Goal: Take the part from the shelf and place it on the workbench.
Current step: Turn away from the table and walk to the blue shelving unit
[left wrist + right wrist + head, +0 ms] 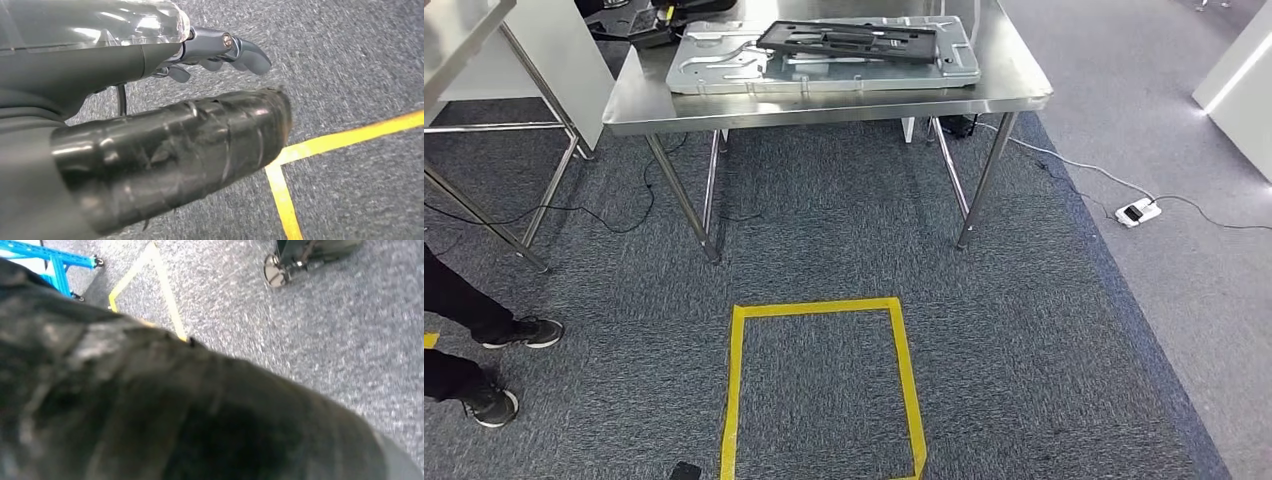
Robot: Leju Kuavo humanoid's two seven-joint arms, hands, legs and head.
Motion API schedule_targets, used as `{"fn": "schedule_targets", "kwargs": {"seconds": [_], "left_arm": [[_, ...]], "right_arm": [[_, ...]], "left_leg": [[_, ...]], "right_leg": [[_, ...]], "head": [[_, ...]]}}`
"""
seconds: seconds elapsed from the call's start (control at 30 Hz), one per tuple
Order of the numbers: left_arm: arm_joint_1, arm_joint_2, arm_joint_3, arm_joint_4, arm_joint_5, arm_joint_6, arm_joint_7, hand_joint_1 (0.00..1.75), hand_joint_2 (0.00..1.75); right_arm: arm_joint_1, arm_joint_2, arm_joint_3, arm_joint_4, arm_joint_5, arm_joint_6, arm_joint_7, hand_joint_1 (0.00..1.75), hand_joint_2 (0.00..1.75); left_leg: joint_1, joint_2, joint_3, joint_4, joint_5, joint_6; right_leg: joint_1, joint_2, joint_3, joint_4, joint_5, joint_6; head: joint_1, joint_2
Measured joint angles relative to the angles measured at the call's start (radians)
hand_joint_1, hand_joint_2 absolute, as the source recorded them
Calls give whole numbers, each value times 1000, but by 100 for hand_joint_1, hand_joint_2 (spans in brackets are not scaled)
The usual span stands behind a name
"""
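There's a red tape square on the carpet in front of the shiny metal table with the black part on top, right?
Not quite. The tape square is yellow, not red, as the head view shows. The rest holds: it lies on the carpet in front of the shiny metal table, and the black part sits on top, resting on a grey metal panel.

The right hand [165, 410] is a dark blur, fingers indiscernible; a person's shoes [499, 365] show, the body cut off left.
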Motion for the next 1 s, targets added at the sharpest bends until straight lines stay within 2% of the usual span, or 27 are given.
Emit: {"fn": "schedule_targets", "kwargs": {"seconds": [0.07, 0.1, 0.13, 0.2, 0.23, 0.27, 0.3, 0.37, 0.4, 0.43, 0.47, 0.53, 0.6, 0.63, 0.7, 0.73, 0.77, 0.8, 0.83, 0.9, 0.93, 1.0], "left_arm": [[-1, 0, 0, 0, 0, 0, 0, 0, 0], [-1, 0, 0, 0, 0, 0, 0, 0, 0], [-1, 0, 0, 0, 0, 0, 0, 0, 0], [0, 0, 0, 0, 0, 0, 0, 0, 0], [1, 0, 0, 0, 0, 0, 0, 0, 0], [2, 0, 0, 0, 1, -1, 0, 0, 0], [2, 0, 0, 0, 1, -1, 0, 0, 0], [2, 0, 0, 0, 1, -2, 0, 0, 0], [2, 1, 0, 0, 2, -2, -1, 0, 0], [2, 1, 0, 0, 3, -2, -1, 0, 0], [1, 2, 0, 0, 4, -2, -1, 0, 0], [1, 2, 0, 0, 7, -2, -2, 0, 0], [1, 1, 0, 0, 8, -2, -2, 0, 0], [1, 1, 1, 0, 9, -2, -2, 0, 0], [1, 1, 1, 0, 9, -2, -2, 0, 0], [2, 1, 1, 0, 9, -2, -2, 0, 0], [2, 1, 1, 0, 10, -2, -2, 0, 0], [2, 1, 1, 0, 10, -2, -2, 0, 0], [1, 1, 1, 0, 10, -3, -2, 0, 0], [1, 1, 2, 0, 11, -3, -2, 0, 0], [0, 1, 2, 0, 12, -3, -2, 0, 0], [-1, 1, 2, 0, 13, -3, -2, 0, 0]], "right_arm": [[1, 0, 0, 0, 0, 1, 0, 0, 0], [1, 0, 0, 0, 1, 1, 0, 0, 0], [0, 0, 0, 0, 2, 1, 0, 0, 0], [0, 0, 1, 0, 5, 2, 0, 0, 0], [0, 0, 1, 0, 7, 3, 1, 0, 0], [1, 0, 2, 0, 9, 4, 1, 0, 0], [1, 0, 2, 0, 10, 5, 1, 0, 0], [1, 0, 4, 0, 12, 7, 1, 0, 0], [0, 0, 4, 0, 12, 9, 1, 0, 0], [-1, 0, 5, 0, 13, 10, 1, 0, 0], [-1, 0, 5, 0, 13, 11, 1, 0, 0], [0, 0, 6, 0, 14, 12, 1, 0, 0], [1, 0, 6, 0, 14, 12, 2, 0, 0], [1, 0, 6, 0, 14, 12, 2, 0, 0], [0, 0, 7, 0, 14, 12, 3, 0, 0], [0, 0, 7, 0, 14, 12, 3, 0, 0], [1, 0, 7, 0, 14, 12, 3, 0, 0], [1, 0, 7, 0, 14, 12, 3, 0, 0], [2, 0, 7, 0, 14, 13, 3, 0, 0], [2, 0, 7, 0, 15, 13, 3, 0, 0], [1, -1, 7, 0, 15, 14, 4, 0, 0], [0, -1, 8, 0, 15, 15, 4, 0, 0]], "left_leg": [[2, -1, -2, 6, -9, -10], [4, -8, -11, 29, -28, -16], [6, -16, -30, 74, -58, -22], [9, -29, -89, 209, -128, -30], [10, -31, -115, 264, -146, -31], [10, -31, -125, 284, -143, -31], [10, -32, -115, 262, -118, -30], [10, -48, -51, 126, -42, -21], [9, -63, -21, 59, -16, -16], [8, -75, -2, 16, -3, -12], [6, -83, 5, -2, -2, -8], [6, -77, 6, -8, 1, 0], [10, -63, 10, -20, 10, 15], [12, -54, 11, -26, 14, 22], [9, -37, 10, -25, 15, 29], [8, -28, 8, -24, 14, 30], [7, -20, 8, -22, 12, 30], [6, -12, 8, -20, 10, 29], [6, -6, 10, -18, 8, 28], [3, 5, 12, -11, 0, 21], [0, 10, 12, -7, -4, 16], [-5, 19, 12, -3, -8, 7]], "right_leg": [[-3, 7, 0, -6, 4, -11], [-6, 11, 0, -9, 7, -16], [-9, 14, 0, -12, 10, -20], [-9, 23, -3, -12, 11, -22], [-8, 28, -4, -12, 11, -22], [-8, 34, -4, -12, 11, -22], [-8, 41, -2, -11, 11, -22], [-8, 57, 2, -11, 11, -21], [-7, 64, 2, -10, 11, -19], [-7, 70, 0, -9, 12, -15], [-8, 75, -3, -9, 13, -9], [-9, 86, -7, -11, 18, 4], [-6, 71, -17, 12, 0, 12], [-5, 57, -34, 50, -25, 14], [-5, 34, -94, 177, -91, 16], [-6, 31, -122, 235, -112, 17], [-6, 29, -136, 265, -115, 18], [-6, 26, -130, 257, -98, 18], [-6, 21, -104, 209, -67, 17], [-3, -3, -33, 71, -11, 11], [0, -12, -10, 25, 2, 6], [4, -13, -2, 0, 3, -1]], "head": [[0, 0], [-1, 0], [-2, 0], [-3, 0], [-3, 0], [-3, 0], [-3, 0], [-3, 0], [-3, 0], [-3, 0], [-3, 0], [-3, 0], [-1, 0], [0, 0], [1, 0], [1, 0], [1, 0], [1, 0], [1, 0], [1, 0], [1, 0], [0, 0]]}}
